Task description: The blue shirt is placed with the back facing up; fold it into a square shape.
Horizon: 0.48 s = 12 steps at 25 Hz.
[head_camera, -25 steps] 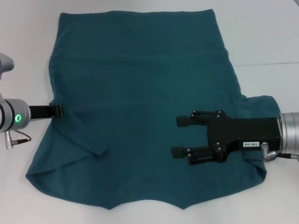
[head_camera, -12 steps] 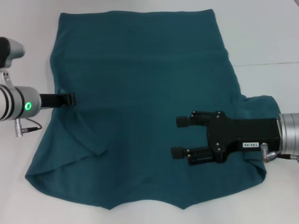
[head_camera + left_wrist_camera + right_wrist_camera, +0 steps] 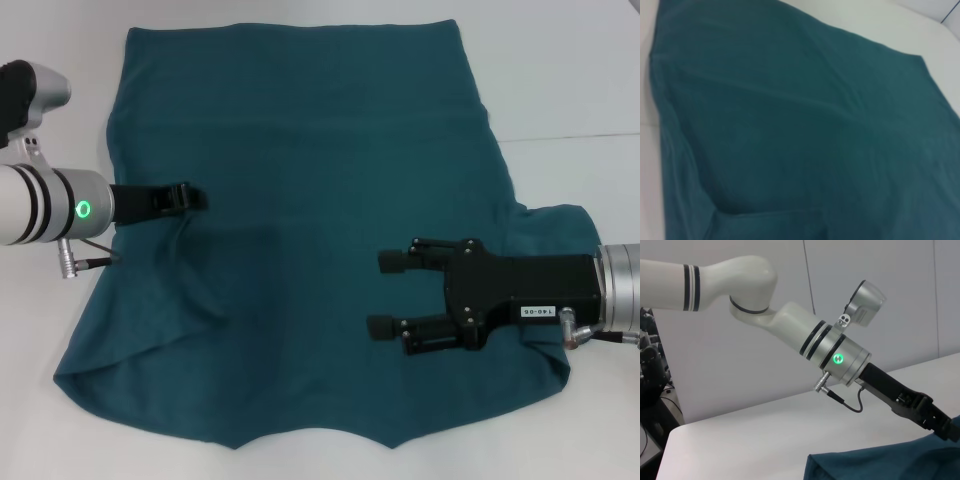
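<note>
So the left gripper (image 3: 190, 196) is sliding further in from the left edge of the frame than a moment ago, dragging the shirt's left sleeve inward with it. The sleeve flap that was lying folded at lower left is lifting up as it goes. The right gripper (image 3: 392, 292) isn't budging at all, it's just sitting at the lower right of the frame over the cloth with its fingers spread wide, holding nothing.

The blue shirt (image 3: 300, 150) is lying flat on the white table (image 3: 580, 70), back up, filling most of the middle of the frame, hem toward the top, with one sleeve poking out at the right edge behind the right arm.

The left one's fingers are looking pressed together on the fabric edge, but honestly I can't tell for sure that it's pinching cloth.

If it's folding that side in, I'd say keep the pull low and straight across, and stop around the shirt's centre line so the fold edge is running parallel to the side. Lifting too high would probably bunch the lower corner.
</note>
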{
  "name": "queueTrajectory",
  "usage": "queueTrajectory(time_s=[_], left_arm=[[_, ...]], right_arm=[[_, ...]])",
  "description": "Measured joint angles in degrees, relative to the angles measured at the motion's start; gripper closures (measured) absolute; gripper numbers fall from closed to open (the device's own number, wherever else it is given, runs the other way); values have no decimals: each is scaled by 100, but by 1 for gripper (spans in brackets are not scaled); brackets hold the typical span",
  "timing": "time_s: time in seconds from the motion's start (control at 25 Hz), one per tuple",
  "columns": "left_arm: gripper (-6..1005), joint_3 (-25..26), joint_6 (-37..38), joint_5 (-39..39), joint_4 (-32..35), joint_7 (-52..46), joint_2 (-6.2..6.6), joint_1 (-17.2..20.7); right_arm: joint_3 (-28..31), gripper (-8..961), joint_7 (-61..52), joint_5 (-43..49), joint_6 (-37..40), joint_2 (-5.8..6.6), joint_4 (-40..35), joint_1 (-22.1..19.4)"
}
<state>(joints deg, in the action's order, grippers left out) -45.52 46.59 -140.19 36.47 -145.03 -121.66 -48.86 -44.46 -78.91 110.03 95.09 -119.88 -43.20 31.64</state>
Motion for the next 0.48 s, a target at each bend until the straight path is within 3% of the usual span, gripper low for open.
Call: queueTrajectory(time_s=[0.28,0.48], left_arm=[[584,-10,55,126,8,29,59,14],[421,-42,420,88,13,233,240,114]], right_arm=[[-1,43,7,-30,0,3,-12,0],[68,45,-31,-44,3,14,-41,0]])
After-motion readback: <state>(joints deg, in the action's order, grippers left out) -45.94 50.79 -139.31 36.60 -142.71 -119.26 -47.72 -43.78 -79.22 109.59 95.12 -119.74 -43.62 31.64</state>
